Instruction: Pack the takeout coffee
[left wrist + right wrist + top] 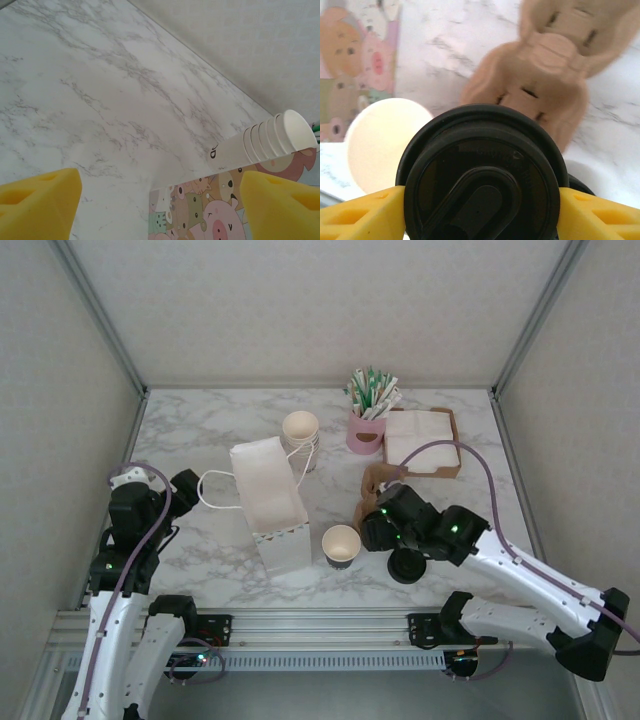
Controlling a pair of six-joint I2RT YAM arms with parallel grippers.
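The right hand [480,206] grips a black lid [482,150] near 1 lidless cup [341,543] on the table [200,430], while the left hand [160,197] hangs wide and empty.

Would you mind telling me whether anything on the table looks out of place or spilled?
Nothing looks spilled or damaged. One lidless cream cup stands alone beside the paper bag, apart from the cup stack farther back, which seems a stray. The right pincer grips the takeout coffee by its lid.
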